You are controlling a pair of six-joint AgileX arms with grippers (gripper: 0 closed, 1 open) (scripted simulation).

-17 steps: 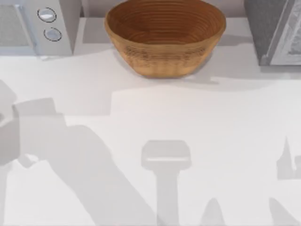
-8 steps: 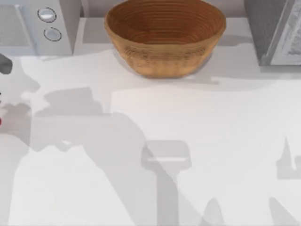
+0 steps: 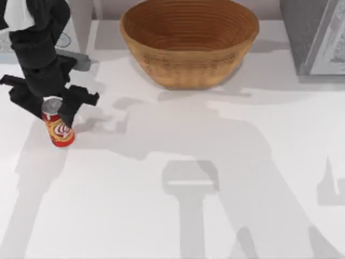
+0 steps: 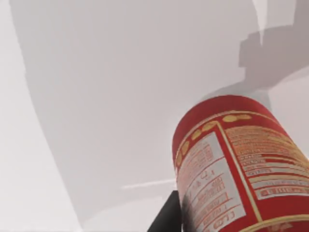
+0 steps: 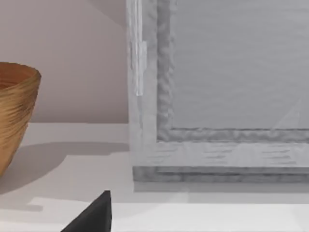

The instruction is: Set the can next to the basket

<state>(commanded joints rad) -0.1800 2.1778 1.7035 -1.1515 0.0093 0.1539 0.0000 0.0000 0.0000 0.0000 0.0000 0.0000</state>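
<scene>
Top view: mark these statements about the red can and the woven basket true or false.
1. The small red drink can sits inside the round tan woven basket. False: it is out at the table's left, well apart from the basket.
2. The left gripper is at the can. True.
3. The basket holds nothing. True.
4. The can lies flat on its side. False: it hangs nearly upright, silver top uppermost.
5. The basket stands at the table's far edge. True.

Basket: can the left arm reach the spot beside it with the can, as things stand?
Probably yes. The left claw holds the can at the table's left, and the white tabletop between it and the basket looks bare. Only shadows cross the path.
</scene>
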